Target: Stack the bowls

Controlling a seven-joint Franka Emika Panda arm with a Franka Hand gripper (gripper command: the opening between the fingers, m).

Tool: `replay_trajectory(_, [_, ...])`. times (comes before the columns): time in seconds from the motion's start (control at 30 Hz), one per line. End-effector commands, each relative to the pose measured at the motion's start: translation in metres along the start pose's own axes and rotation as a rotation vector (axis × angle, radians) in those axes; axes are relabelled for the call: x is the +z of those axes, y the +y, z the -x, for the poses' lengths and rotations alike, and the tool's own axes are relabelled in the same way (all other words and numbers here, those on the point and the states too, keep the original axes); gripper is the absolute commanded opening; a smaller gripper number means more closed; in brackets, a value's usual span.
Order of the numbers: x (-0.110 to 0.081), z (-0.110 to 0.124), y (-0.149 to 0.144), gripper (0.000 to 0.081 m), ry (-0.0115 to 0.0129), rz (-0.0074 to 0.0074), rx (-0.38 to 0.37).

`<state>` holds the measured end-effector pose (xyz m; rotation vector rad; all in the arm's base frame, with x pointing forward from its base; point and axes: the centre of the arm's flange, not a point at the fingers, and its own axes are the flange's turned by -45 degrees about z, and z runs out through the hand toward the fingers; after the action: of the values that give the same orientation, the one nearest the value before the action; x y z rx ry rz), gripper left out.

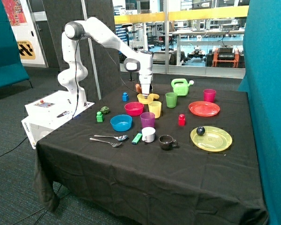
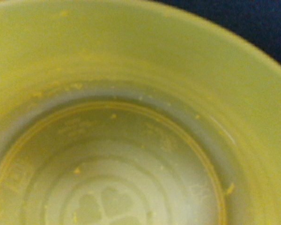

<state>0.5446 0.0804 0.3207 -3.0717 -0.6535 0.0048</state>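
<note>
The gripper (image 1: 145,95) is lowered onto the yellow bowl (image 1: 145,98); whether its fingers are spread or closed on the rim cannot be told. In the wrist view the yellow bowl (image 2: 131,140) fills the picture: smooth, glossy plastic, round, with moulded concentric rings and a raised emblem in its floor. The pink-red bowl (image 1: 134,108) is set at seven o'clock from it, apart, and the blue bowl (image 1: 121,123) farther along the same line. All three lie unstacked on the black cloth (image 1: 145,173).
</note>
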Motion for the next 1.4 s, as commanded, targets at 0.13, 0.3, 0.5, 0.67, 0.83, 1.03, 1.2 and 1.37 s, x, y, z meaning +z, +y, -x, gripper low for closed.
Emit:
replay_trajectory(0.13, [0.008, 0.003, 0.004, 0.0314, 0.0027, 0.0017, 0.002])
replay_trajectory(0.3, [0.009, 0.002, 0.008, 0.0313, 0.0027, 0.0017, 0.005])
replay_trajectory(0.5, [0.014, 0.005, 0.015, 0.0309, 0.0028, 0.0017, 0.019])
replay_trajectory(0.67, [0.020, 0.009, 0.012, 0.0294, 0.0028, 0.0017, 0.022])
replay_trajectory(0.83, [0.022, 0.010, 0.008, 0.0094, 0.0028, 0.0017, 0.034])
replay_trajectory(1.03, [0.020, 0.008, 0.005, 0.0001, 0.0028, 0.0017, 0.038])
replay_trajectory(1.2, [0.021, 0.008, 0.004, 0.0000, 0.0028, 0.0017, 0.040])
replay_trajectory(1.37, [0.020, 0.009, 0.004, 0.0000, 0.0028, 0.0017, 0.034])
